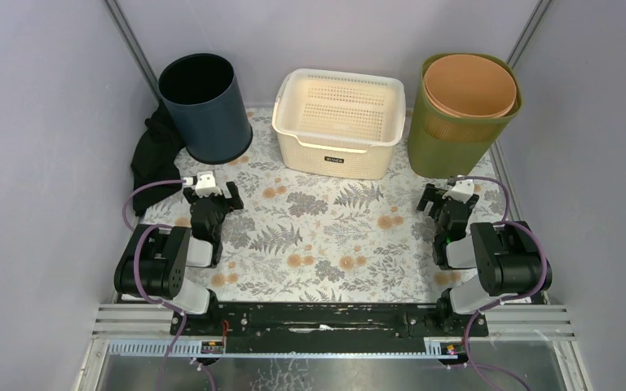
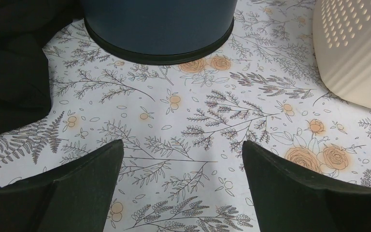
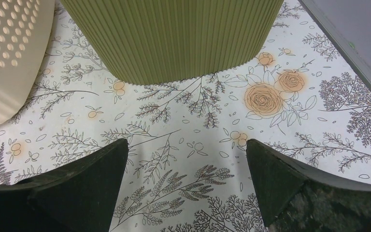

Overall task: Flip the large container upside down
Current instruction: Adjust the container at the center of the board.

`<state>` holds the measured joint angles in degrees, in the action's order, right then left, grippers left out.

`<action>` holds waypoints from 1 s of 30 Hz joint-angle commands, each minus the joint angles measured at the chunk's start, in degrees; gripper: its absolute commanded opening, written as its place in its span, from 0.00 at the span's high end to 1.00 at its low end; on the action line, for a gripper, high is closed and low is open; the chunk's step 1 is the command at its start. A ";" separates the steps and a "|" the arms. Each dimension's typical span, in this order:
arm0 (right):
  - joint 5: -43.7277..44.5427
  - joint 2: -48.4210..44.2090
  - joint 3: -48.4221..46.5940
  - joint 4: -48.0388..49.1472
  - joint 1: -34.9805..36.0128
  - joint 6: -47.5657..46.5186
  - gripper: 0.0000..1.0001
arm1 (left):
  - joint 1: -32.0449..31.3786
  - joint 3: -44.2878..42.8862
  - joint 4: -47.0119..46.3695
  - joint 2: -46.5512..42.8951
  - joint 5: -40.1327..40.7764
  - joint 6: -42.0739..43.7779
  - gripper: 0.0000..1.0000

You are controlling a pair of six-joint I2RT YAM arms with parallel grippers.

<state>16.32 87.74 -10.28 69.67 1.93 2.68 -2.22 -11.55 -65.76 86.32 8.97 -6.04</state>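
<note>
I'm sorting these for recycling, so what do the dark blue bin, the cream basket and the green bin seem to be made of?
Dark blue bin: likely plastic, with a smooth matte wall and a moulded base ring.
Cream basket: plastic, slightly glossy, with rows of moulded holes.
Green bin: probably plastic, matte, with a finely ribbed wall.

The left arm point(image 1: 161, 262) and right arm point(image 1: 501, 259) are black with pale-grey joints, looped purple cables point(image 1: 136, 202) (white wrist blocks point(image 1: 204, 181)).
</note>
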 commanded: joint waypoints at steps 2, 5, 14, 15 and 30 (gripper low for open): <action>-0.41 -0.73 -1.49 2.49 0.33 -0.22 0.01 | -0.48 -1.63 -3.33 0.52 1.24 1.40 0.00; -0.48 -0.73 -1.49 2.54 0.35 -0.22 0.01 | -0.47 -1.70 -3.28 0.56 1.29 1.46 0.00; -0.41 -0.82 -1.36 2.66 0.34 -0.30 0.01 | -0.68 -1.74 -3.15 0.55 1.51 1.59 0.00; -0.33 -0.82 -1.32 2.73 0.28 -0.30 0.01 | -0.69 -1.80 -3.15 0.53 1.48 1.63 0.00; -2.01 -18.39 -8.25 -25.39 0.35 3.23 0.01 | -2.42 -3.10 6.95 -8.08 -1.95 4.14 0.00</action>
<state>16.47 78.15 -14.20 55.72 1.93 3.51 -3.49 -12.91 -62.98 84.44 6.76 -3.75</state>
